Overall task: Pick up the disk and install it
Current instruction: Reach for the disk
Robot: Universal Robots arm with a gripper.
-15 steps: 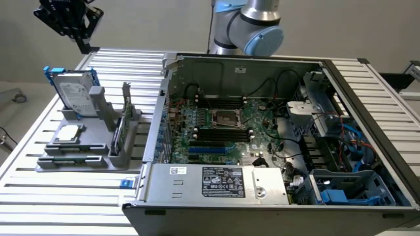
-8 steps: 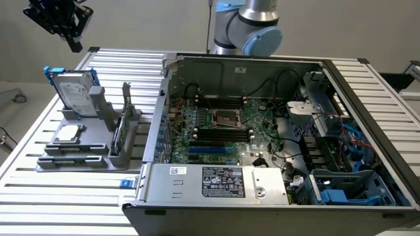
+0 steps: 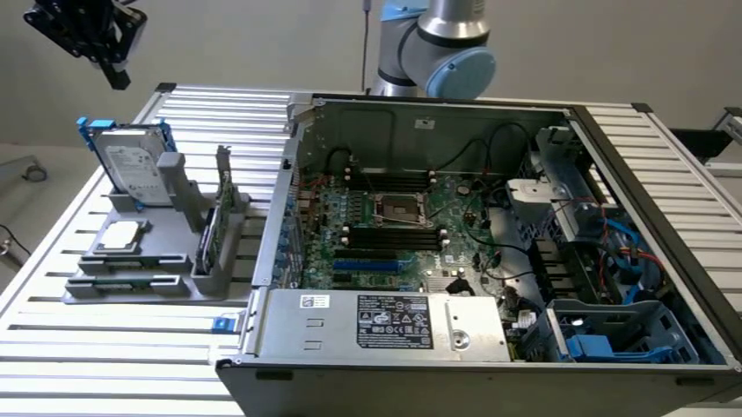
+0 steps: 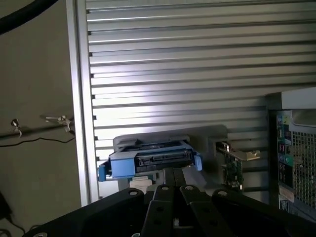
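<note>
Exterior view overlooks from high; wrist view, overhead, shares the disk (image 3: 130, 167) (image 4: 150, 160).

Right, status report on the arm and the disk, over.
Pincer above the disk, not touching it. Disk upright in its grey stand, not yet picked up. Nothing between them.

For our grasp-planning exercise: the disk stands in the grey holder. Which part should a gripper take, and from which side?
Take the disk by its upper end, across its broad faces, coming down from above. It stands on edge with its lower part seated in the grey holder, so probably only the top is free.
</note>
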